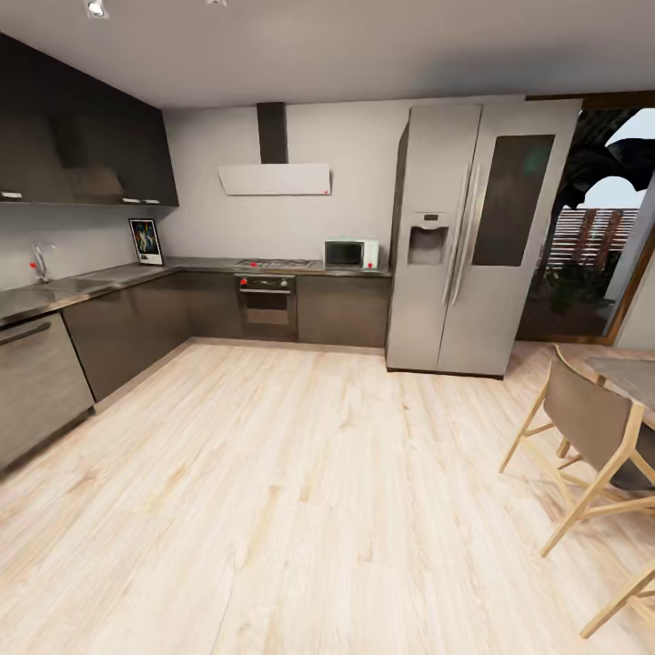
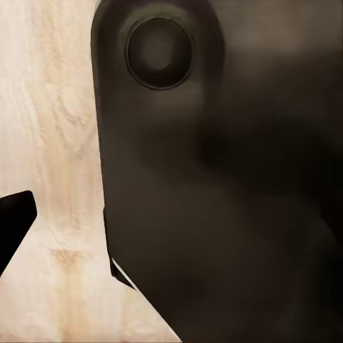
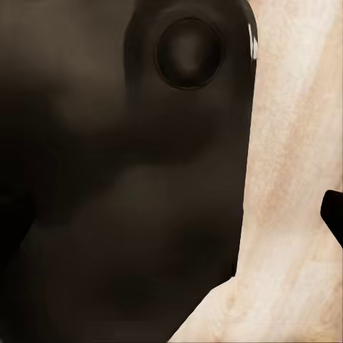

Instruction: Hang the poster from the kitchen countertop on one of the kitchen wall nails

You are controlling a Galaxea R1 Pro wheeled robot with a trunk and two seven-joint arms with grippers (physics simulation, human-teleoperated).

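The poster stands upright in the far left corner of the kitchen countertop, leaning against the wall, several steps away from me. It is small at this distance: dark artwork with a white border. In the left wrist view a dark fingertip pokes in at the picture's edge beside a dark part of my own body, above the wooden floor. The right wrist view has a dark fingertip at its edge next to the same dark body. I cannot make out any wall nails.
The L-shaped worktop carries a tap, a gas hob over an oven, and a microwave. A tall steel fridge stands to the right. A wooden chair and table are near right. Light wood floor lies between.
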